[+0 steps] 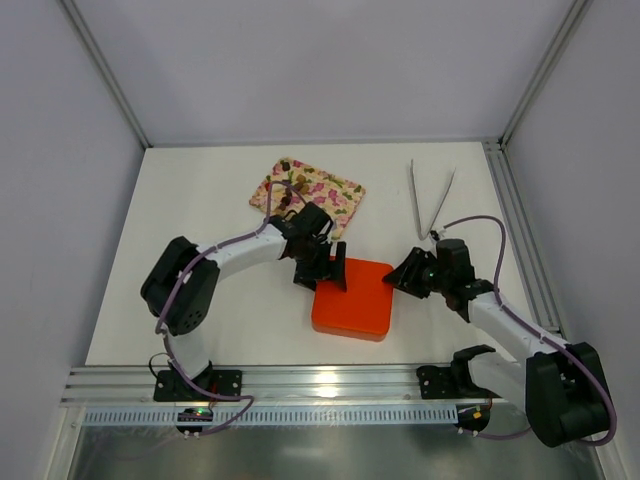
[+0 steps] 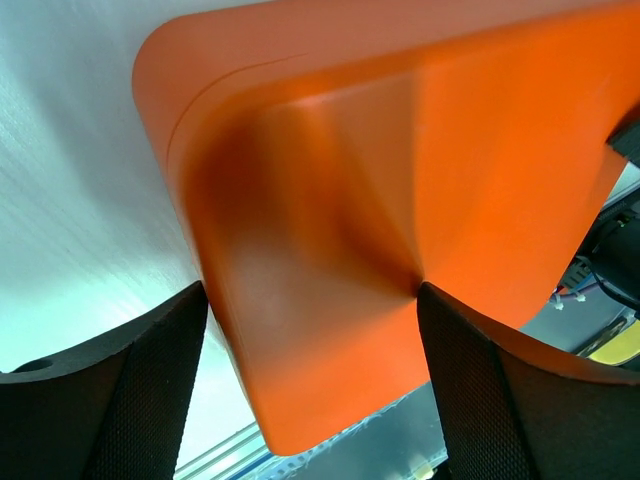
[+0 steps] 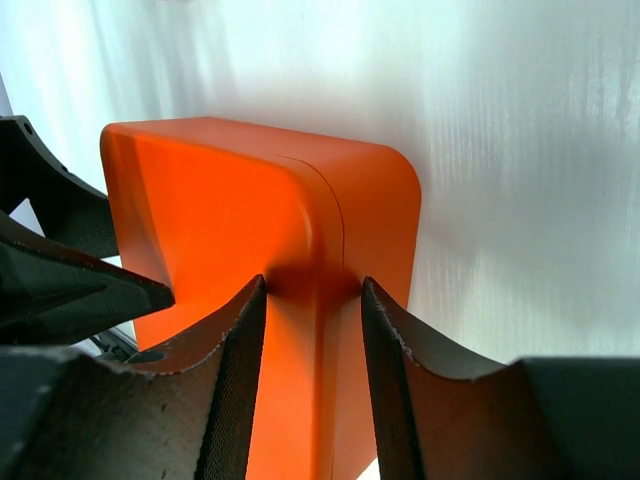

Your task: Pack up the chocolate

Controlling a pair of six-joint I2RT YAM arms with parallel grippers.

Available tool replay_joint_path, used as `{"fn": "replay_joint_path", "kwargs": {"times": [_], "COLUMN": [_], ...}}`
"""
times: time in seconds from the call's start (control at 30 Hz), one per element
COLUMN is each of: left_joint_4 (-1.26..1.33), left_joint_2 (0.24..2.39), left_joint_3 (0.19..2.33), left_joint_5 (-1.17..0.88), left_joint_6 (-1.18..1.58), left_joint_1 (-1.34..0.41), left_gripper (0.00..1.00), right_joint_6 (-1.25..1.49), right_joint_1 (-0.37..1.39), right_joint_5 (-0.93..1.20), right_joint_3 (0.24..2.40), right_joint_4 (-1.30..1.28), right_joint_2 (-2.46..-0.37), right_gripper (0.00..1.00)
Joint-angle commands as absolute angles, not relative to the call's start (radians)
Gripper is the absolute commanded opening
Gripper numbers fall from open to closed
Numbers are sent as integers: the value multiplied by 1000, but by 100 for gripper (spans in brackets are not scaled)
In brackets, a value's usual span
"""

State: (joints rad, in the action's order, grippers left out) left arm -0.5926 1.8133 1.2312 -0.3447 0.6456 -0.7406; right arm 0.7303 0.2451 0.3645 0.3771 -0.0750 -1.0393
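Observation:
The orange box [image 1: 352,300] lies with its lid on in the middle of the table. No chocolate shows in any view. My left gripper [image 1: 328,272] is at the box's far left corner. In the left wrist view [image 2: 310,300] its fingers stand wide apart with the corner of the box [image 2: 380,180] between them. My right gripper [image 1: 405,275] is at the box's right edge. In the right wrist view [image 3: 312,285] its fingers close on the box's edge [image 3: 250,190], across the seam between lid and base.
The pink floral tray [image 1: 325,188] lies at the back, partly under my left arm, with no lumps showing on it. Metal tongs [image 1: 430,200] lie at the back right. An aluminium rail [image 1: 300,385] runs along the near edge.

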Motion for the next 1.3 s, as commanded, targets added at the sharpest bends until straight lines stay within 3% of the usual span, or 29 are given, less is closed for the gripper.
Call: {"fn": "replay_joint_path", "kwargs": {"times": [0.0, 0.57, 0.83, 1.27], "left_joint_4": [-578, -557, -551, -578], "left_joint_2": [1804, 1703, 1640, 1534], "left_joint_3": [1187, 1151, 1121, 1180], "left_joint_5": [-314, -285, -262, -272], "left_joint_6": [652, 696, 672, 609], "left_joint_1": [-752, -724, -683, -612], "left_gripper": [79, 68, 76, 80], "right_joint_6": [669, 549, 486, 443], "right_joint_1": [250, 249, 249, 250], "right_joint_5": [344, 426, 454, 390], "right_joint_3": [405, 643, 770, 919], "right_joint_4": [-110, -164, -254, -377], "right_joint_2": [-1094, -1296, -1362, -1325], "right_gripper": [39, 59, 65, 72]}}
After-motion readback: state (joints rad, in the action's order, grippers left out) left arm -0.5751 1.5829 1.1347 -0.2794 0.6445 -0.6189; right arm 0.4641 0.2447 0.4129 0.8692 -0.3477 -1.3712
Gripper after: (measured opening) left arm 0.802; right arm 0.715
